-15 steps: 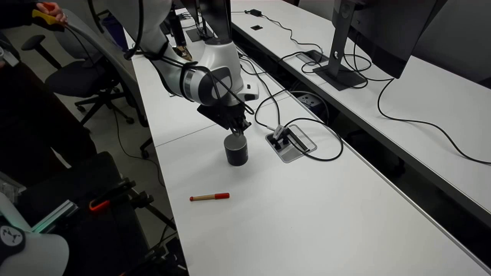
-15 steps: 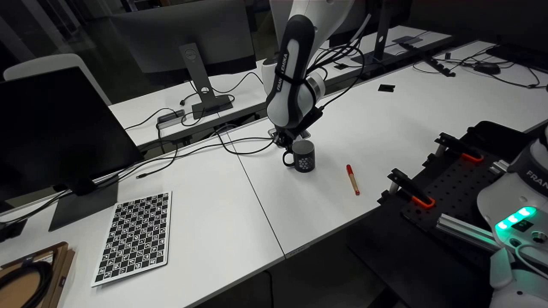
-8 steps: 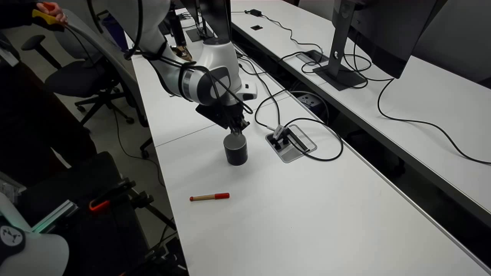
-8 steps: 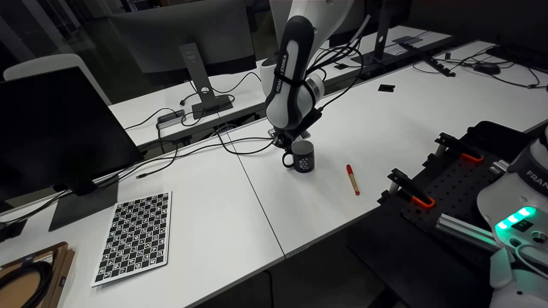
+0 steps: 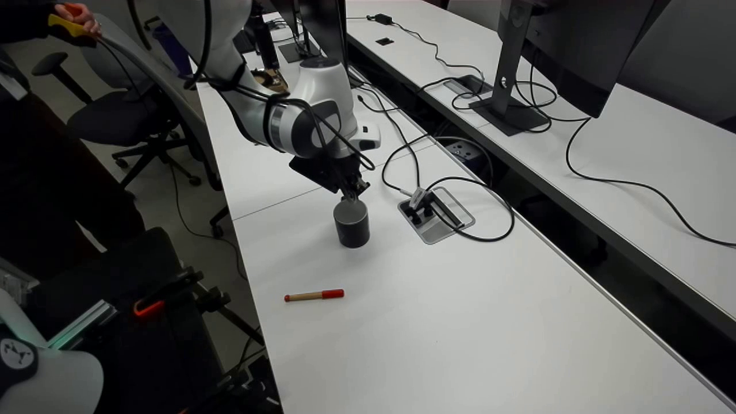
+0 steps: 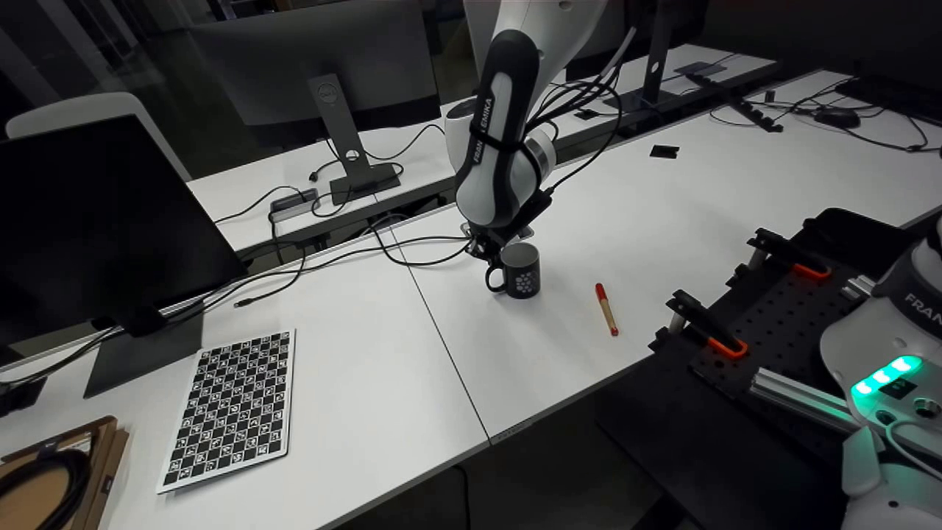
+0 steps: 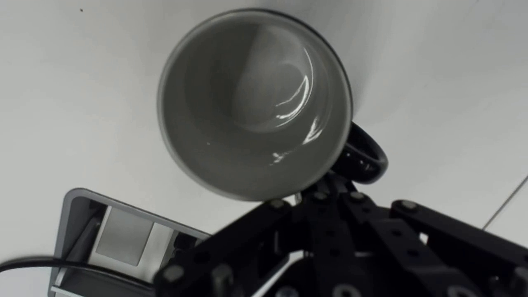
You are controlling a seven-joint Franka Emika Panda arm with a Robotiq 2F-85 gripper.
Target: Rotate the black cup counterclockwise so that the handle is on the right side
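- A seam (image 6: 454,368) crosses the white table (image 6: 368,412).
- The black cup (image 6: 522,277) stands upright on it.
- A red-and-tan marker (image 6: 606,309) lies near the cup.
- A grey socket box (image 5: 435,232) is set into it.
- Across the seam rest a checkered board (image 6: 232,405), cardboard (image 6: 33,495) and a monitor stand (image 6: 151,346).

Dim light; glare inside cup (image 7: 251,107); soft shadows on desk (image 5: 460,322).

white arm (image 6: 521,173) | black cables (image 6: 571,108) | EMIKA lettering (image 6: 486,113) | black gripper (image 7: 326,187)

Arm (image 6: 494,110): "FRAN", "EMIKA" — monitor stand (image 6: 343,124): "DELL" — robot base (image 6: 876,331): "FRAN".
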